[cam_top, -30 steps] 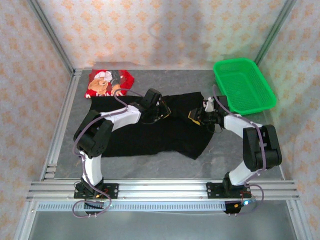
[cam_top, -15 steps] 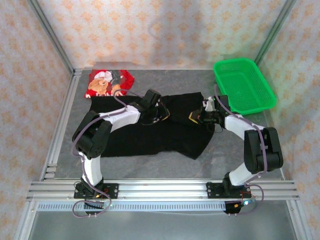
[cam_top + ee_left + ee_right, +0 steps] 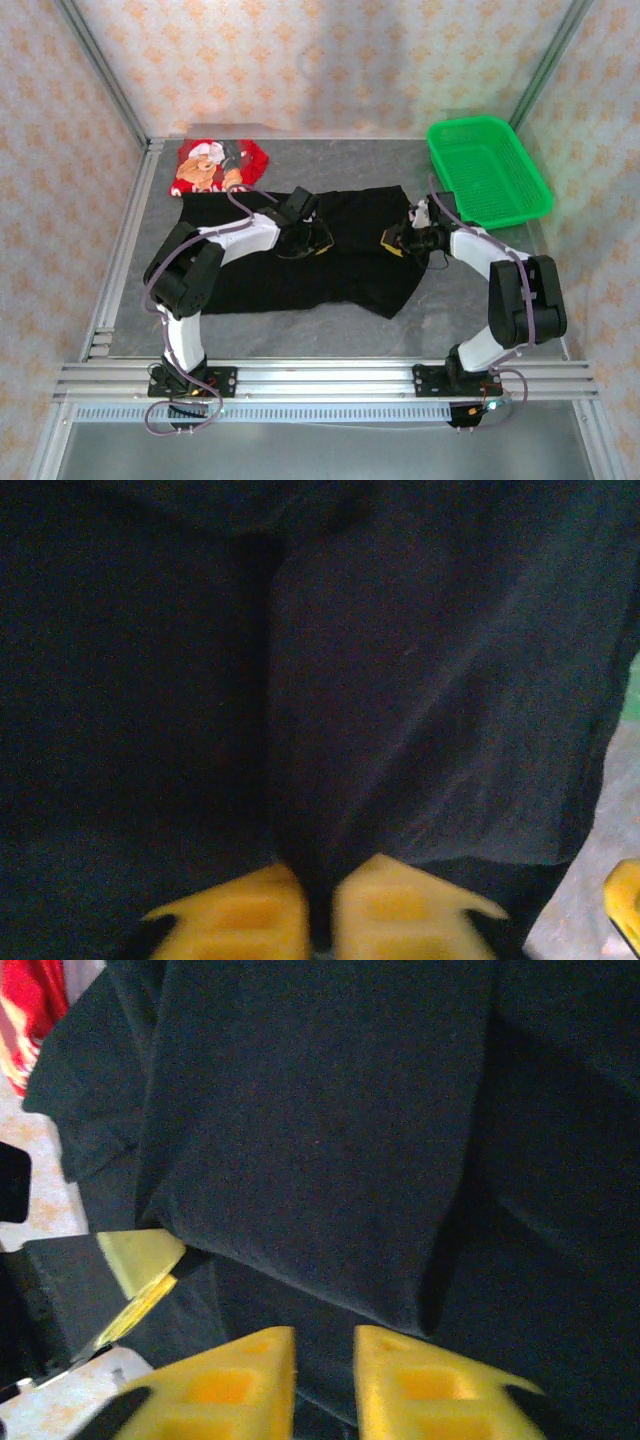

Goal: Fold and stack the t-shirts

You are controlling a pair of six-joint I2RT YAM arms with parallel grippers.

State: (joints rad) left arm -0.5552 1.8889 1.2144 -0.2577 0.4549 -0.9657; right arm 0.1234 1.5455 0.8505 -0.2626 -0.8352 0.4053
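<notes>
Patterned orange wallpaper wraps around a grey table (image 3: pixel 300 335). From the overhead camera, the black shirt (image 3: pixel 350 275) is spread across the middle of it. The red shirt (image 3: pixel 215 165) with the cartoon print sits at the far left corner, just touching the black one's far edge. A green basket (image 3: pixel 480 122) sits at the far right, well apart from both shirts. Both arms reach in over the black shirt: the left gripper (image 3: pixel 318 240) is down on its upper middle, and the right gripper (image 3: pixel 392 238) is near its right edge.

Left wrist camera: black shirt (image 3: pixel 400 680) pretty much everywhere, with a crease running straight down into the left gripper (image 3: pixel 315 925). Its yellow fingers (image 3: pixel 225 920) are nearly together with just a thin dark slit between them — can't tell if cloth is pinched in there or let go.

Right wrist camera: a folded edge of the black shirt (image 3: pixel 320 1140) lies just past the right gripper (image 3: pixel 325 1370). Its jaws are parted a little, and no cloth is caught between them — released. A bit of the red shirt (image 3: pixel 25 1010) peeks in at the top left corner.
</notes>
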